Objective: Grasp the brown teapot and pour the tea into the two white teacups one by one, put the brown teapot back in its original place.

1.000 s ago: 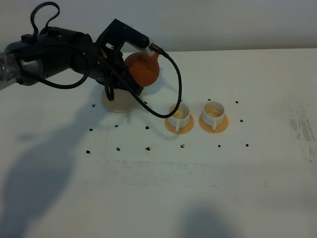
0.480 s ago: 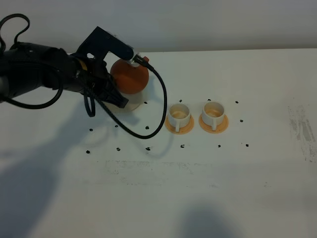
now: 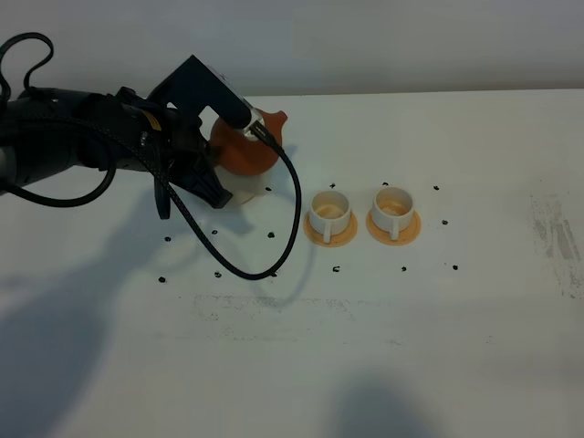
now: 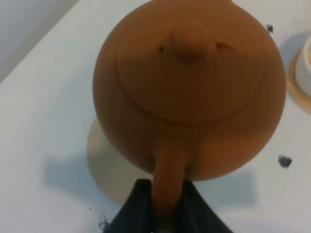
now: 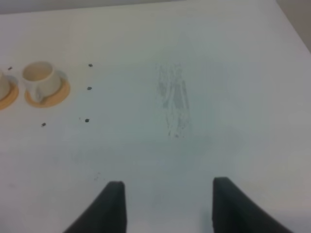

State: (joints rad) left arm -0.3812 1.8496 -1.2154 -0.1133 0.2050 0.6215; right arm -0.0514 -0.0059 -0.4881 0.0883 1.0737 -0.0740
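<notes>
The brown teapot is upright over the cream saucer, spout toward the cups. I cannot tell whether it touches the saucer. My left gripper is shut on its loop handle. In the left wrist view the teapot fills the frame, its handle pinched in my left gripper, with the cream saucer below it. The two white teacups stand on orange saucers right of the teapot. My right gripper is open and empty above bare table, far from one white teacup.
The left arm's black cable loops down over the table in front of the left cup. Small black marks dot the white table around the saucers. A scuffed grey patch lies at the right.
The left arm has drawn back left and lowered. The teapot, tipped and raised a second ago, now stands level over the cream saucer. The cups have not moved.
</notes>
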